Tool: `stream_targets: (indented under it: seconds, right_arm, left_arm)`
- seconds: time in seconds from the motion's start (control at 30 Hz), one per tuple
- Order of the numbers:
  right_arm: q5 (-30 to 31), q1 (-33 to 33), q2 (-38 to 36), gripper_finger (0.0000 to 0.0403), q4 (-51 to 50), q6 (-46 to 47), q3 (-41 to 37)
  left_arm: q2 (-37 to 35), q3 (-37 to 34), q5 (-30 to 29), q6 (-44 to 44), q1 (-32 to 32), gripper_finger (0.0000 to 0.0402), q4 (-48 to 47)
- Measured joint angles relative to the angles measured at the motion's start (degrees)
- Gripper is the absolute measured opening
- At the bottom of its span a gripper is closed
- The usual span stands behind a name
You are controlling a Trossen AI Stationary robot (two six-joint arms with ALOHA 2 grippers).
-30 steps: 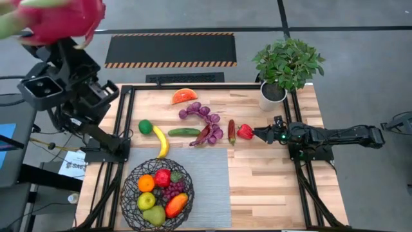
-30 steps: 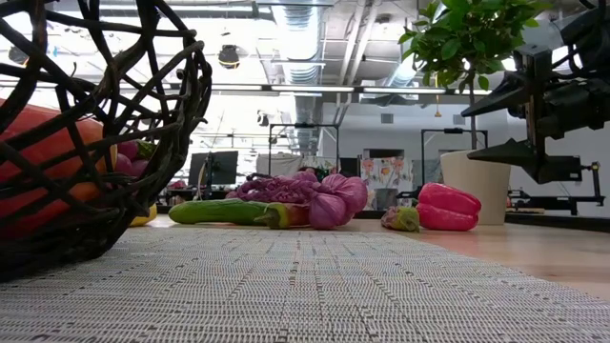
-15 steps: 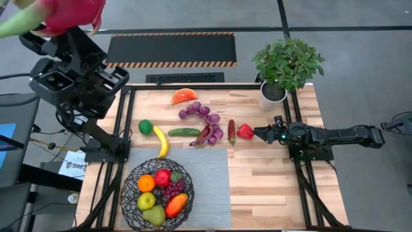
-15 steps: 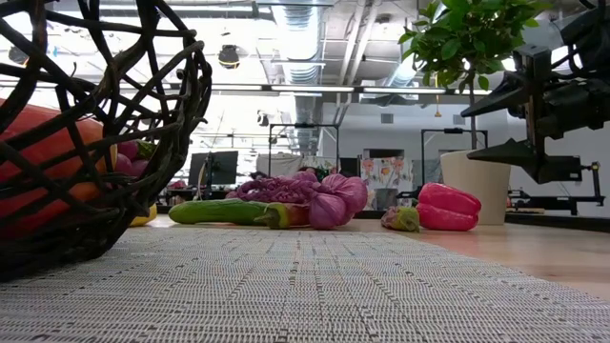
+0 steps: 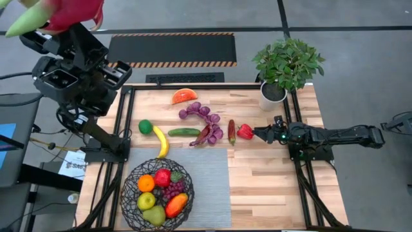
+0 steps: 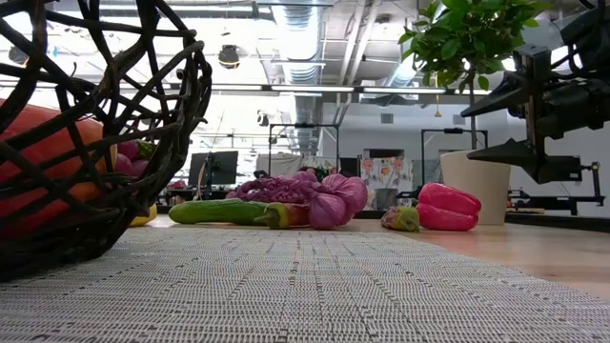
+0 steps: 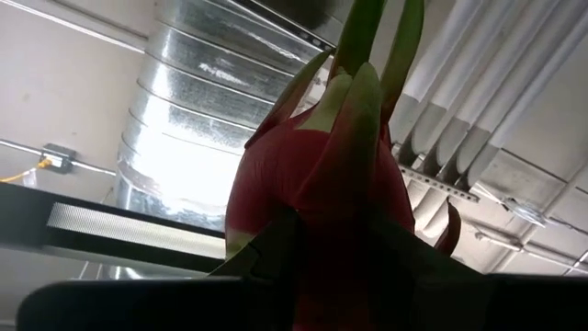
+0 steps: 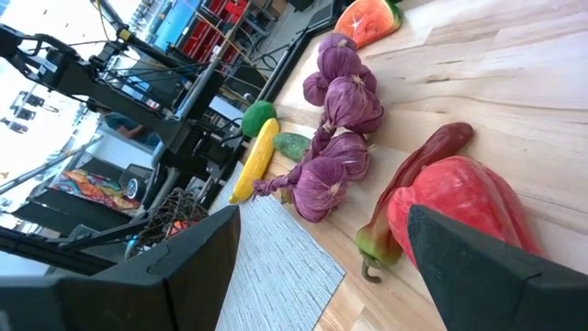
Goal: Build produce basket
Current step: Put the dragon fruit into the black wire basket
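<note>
left gripper (image 7: 303,267) clamps pink scaly dragonfruit (image 5: 64,13) high far-left: not yet centred over black wire basket (image 5: 129,183); right gripper (image 5: 257,134) gapes wide.

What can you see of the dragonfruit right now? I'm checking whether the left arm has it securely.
The dragonfruit is a pink-red toy fruit with long green-tipped scales, smooth and plastic-looking. The left gripper is shut on it, its dark fingers pressing its lower body, and holds it high above the table's far left corner, close to the overhead camera, which cuts part of it off. In the wrist view its leafy tips point up toward the ceiling ducts. Only the gripper touches it.
</note>
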Motion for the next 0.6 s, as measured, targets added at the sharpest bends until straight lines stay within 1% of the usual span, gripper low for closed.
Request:
stream_targets:
  seconds: [0.6]
  right_arm:
    - [0.13, 0.0, 0.0, 0.0333, 0.0, -0.02, 0.0]
  left_arm:
    - [0.0, 0.0, 0.93, 1.95, 0.0, 0.0073, 0.02]
